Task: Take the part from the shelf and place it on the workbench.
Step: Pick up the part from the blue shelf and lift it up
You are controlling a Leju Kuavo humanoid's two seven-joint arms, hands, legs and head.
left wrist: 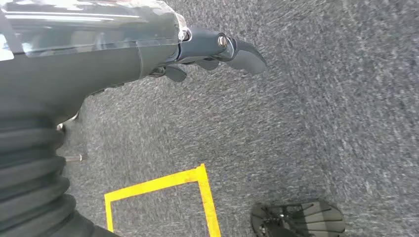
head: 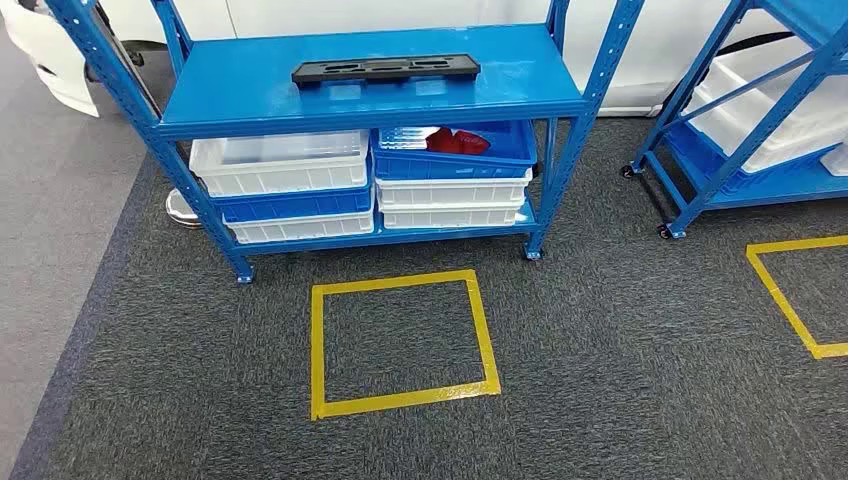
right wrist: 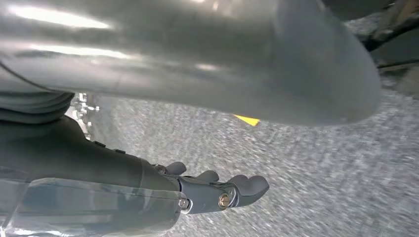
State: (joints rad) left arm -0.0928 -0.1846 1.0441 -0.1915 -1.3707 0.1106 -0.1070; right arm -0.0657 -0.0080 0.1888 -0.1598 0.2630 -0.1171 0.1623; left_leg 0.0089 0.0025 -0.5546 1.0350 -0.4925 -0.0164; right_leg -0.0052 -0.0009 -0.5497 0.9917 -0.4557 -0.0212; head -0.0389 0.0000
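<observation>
Head view: I see the black part [head: 386, 69] lying flat on the top board of the blue shelf [head: 250, 70], untouched. White and blue bins [head: 280, 165] fill the level below. A yellow taped square [head: 400, 343] marks the grey carpet [head: 600, 380] before the shelf. Wrist views: my left hand [left wrist: 207, 54] and right hand [right wrist: 217, 190] hang over the carpet, fingers loosely apart, holding nothing.
</observation>
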